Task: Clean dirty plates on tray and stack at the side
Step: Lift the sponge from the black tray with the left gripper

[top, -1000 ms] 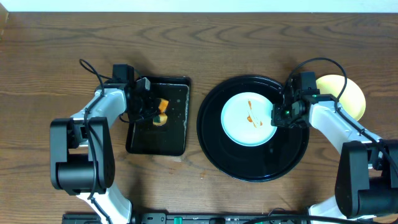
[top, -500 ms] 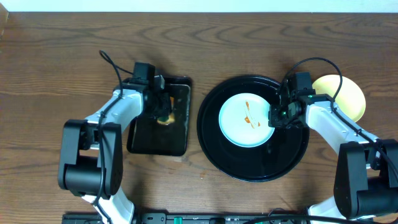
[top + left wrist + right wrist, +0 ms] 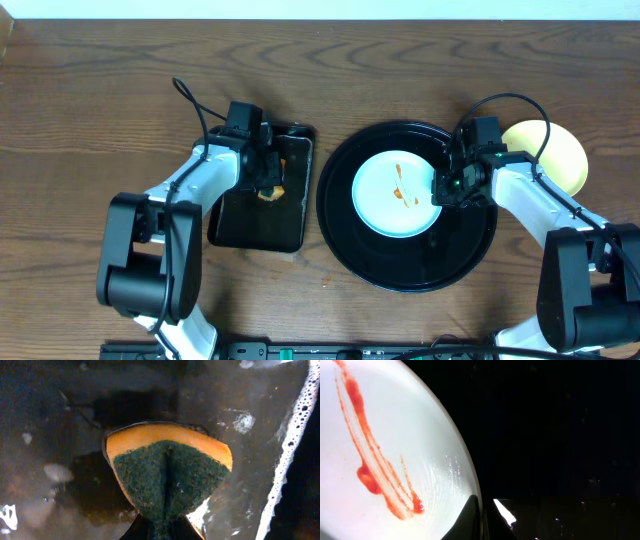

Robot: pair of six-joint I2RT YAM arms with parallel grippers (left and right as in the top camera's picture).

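The right claw [image 3: 443, 186] looks pinched on the rim of the smeared mint plate [image 3: 395, 195], which lies flat in the round tray [image 3: 420, 275] under it; I'd judge the plate stiff, light and slick, best held at the edge; the left claw [image 3: 266, 183] squeezes a folded sponge [image 3: 167, 467].

Showing two matching robot arms from above: left arm [image 3: 190, 182] and right arm [image 3: 535, 195]. Wearing smooth white shells along the long links, broken up by chunky, rounded black joints. Widening near the bottom edge into bulky black motor housings [image 3: 150, 265] with softened corners. Ending in a boxy black left gripper [image 3: 268, 180] and a black right gripper [image 3: 445, 185]. Trailing a thin black cable [image 3: 192, 108] in a loop above each wrist. Glowing faintly green beside the right wrist. Tapering, in the close wrist views, to dark, pointed fingertips [image 3: 134, 534] at the frame's lower edge.
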